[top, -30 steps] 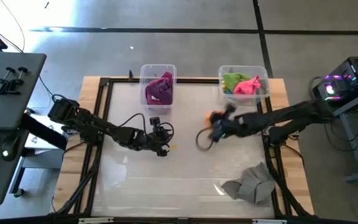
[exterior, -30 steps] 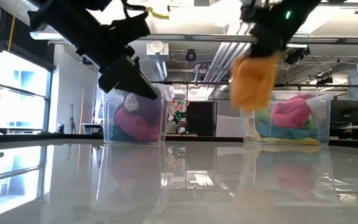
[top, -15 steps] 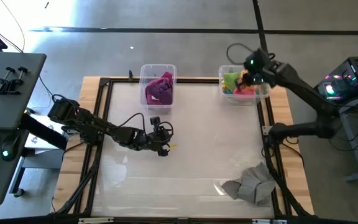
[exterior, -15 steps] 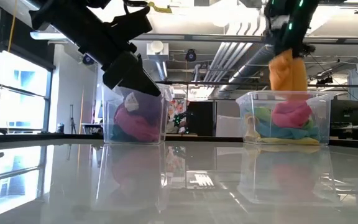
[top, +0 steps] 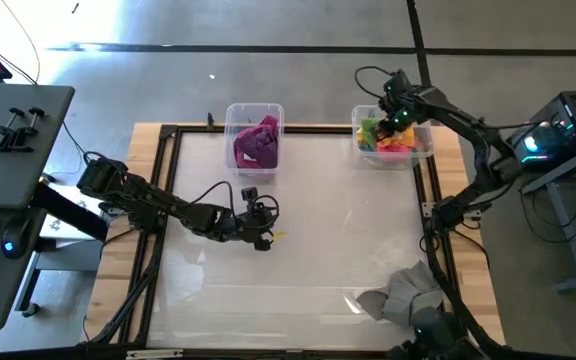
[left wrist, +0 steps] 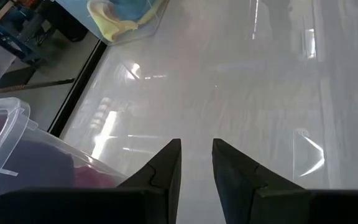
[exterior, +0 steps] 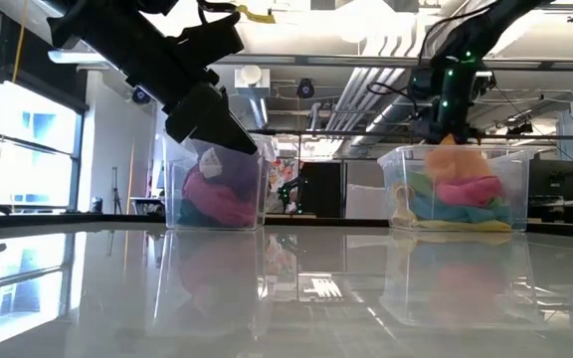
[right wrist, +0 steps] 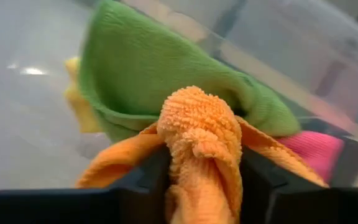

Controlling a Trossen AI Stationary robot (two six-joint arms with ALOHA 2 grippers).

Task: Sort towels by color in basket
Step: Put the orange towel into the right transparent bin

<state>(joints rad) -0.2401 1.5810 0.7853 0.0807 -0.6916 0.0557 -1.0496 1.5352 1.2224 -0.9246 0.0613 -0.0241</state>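
Orange terry cloth fills the centre of the right wrist view: the orange towel is bunched into a ridge and pinched between the two dark fingers of the right gripper, whose jaws stand narrow, closed on that fold. We read the grip at the gathered middle as what lets the loose corners hang clear to either side. In the high view this gripper sits over the right-hand clear bin at the upper right of the frame, and in the low view the towel rests at the top of that bin's pile, so we judge the cloth to be at the point of release, not yet let go. Directly behind it lie a light green towel, a yellow towel and a pink towel; a light blue layer shows lower in the pile. These bright colours seem grouped here on purpose, while the left-hand clear bin at upper centre holds the purple and magenta towels. A grey towel lies crumpled at the lower right of the high view, well apart from both bins and, we judge, still to be sorted. The left gripper waits over bare tabletop near the middle left of the high view, its jaws close together with a narrow gap and nothing between them.
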